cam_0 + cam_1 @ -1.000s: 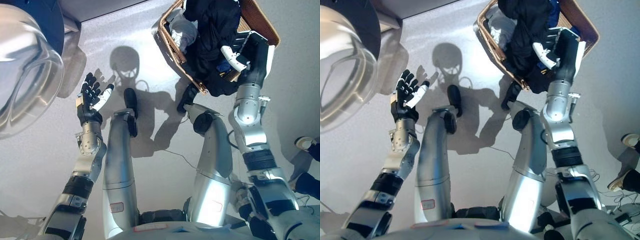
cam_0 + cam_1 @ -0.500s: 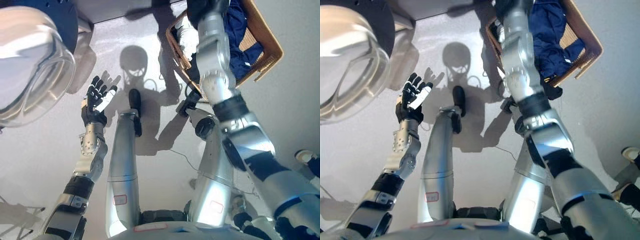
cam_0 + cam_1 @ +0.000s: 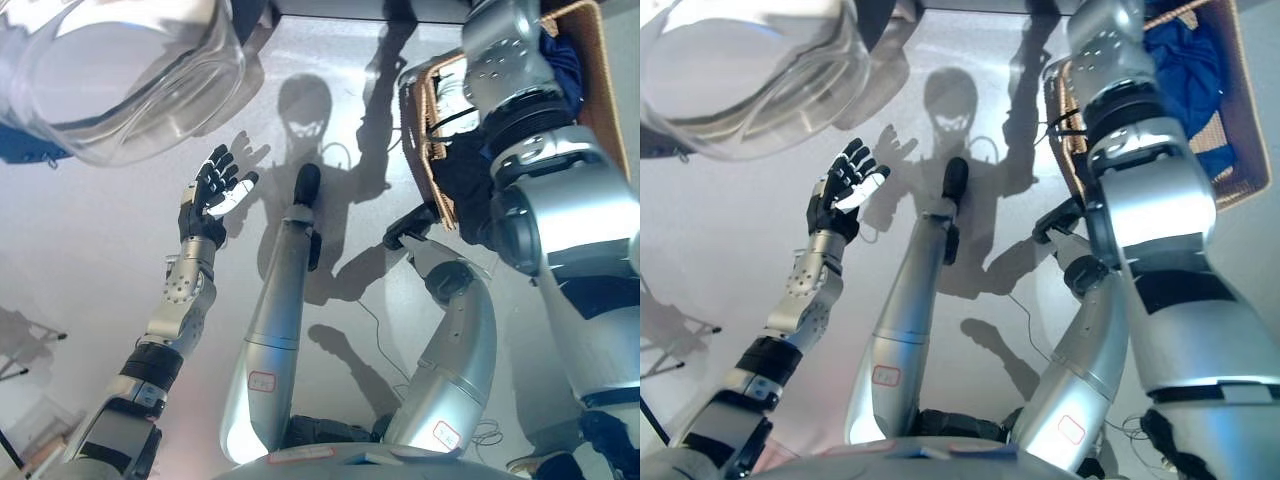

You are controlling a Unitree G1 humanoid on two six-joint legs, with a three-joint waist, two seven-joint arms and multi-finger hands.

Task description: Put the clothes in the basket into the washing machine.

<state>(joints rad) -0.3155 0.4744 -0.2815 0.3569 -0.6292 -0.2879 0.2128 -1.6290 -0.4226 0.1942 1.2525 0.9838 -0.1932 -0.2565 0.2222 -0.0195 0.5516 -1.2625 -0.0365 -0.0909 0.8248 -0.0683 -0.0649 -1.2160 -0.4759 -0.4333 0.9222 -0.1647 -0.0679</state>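
A pale grey floor point(image 3: 90, 260) spreads beneath, sunlit in patches.

Right arm point(image 3: 1160, 200) raised — hand perhaps off-view.

Basket point(image 3: 1234, 120) at 2 o'clock: tan-brown woven wicker. Clothes point(image 3: 1188, 75) inside: bright blue, plain; darker navy-black cloth point(image 3: 462, 190) at the rim. Washing machine door point(image 3: 130, 70) at 11 o'clock: clear glass. Left hand point(image 3: 213, 195): black, white thumb. Floor point(image 3: 90, 250): pale grey.

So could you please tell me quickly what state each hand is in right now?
Left hand: open, fingers spread, holding nothing.
Right hand: not in view; only its arm shows.
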